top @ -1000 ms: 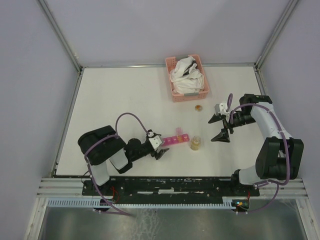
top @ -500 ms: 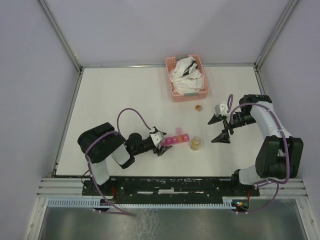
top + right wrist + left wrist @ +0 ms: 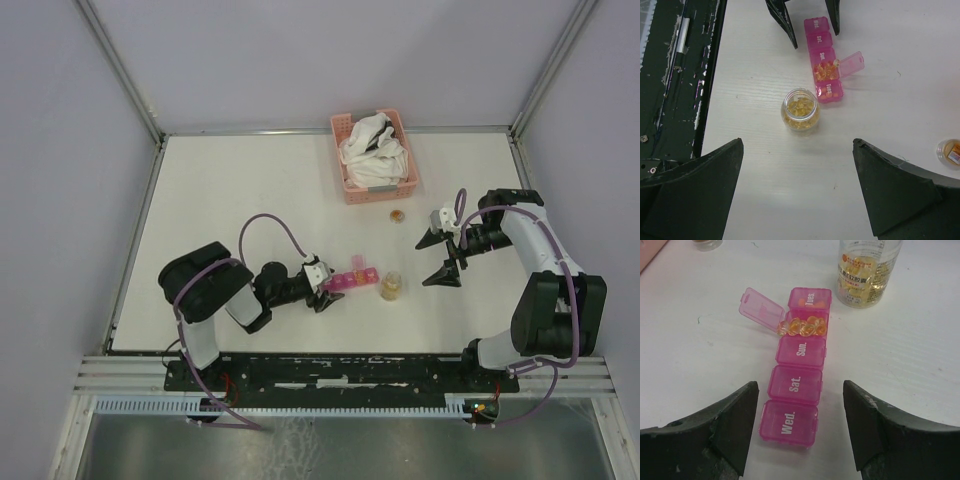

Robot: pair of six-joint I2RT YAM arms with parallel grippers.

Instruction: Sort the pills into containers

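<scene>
Left arm (image 3: pixel 215 285): shifted right along the table, elbow and forearm closer to the pill box (image 3: pixel 352 279).
Left gripper (image 3: pixel 328 292): advanced to the box's near end; ended with jaws spread, one finger on each side of the "Wed." compartment (image 3: pixel 788 423), without contact.
Cable (image 3: pixel 268 217): loop moved right with the arm.
Timing: most of the travel occurred first, then very little.

We are seeing the white table (image 3: pixel 230 200) bearing | containers (image 3: pixel 352 280) | jar (image 3: pixel 391 287) of pills (image 3: pixel 799 110) | pink basket (image 3: pixel 383 193) | small round object (image 3: pixel 398 214)
</scene>
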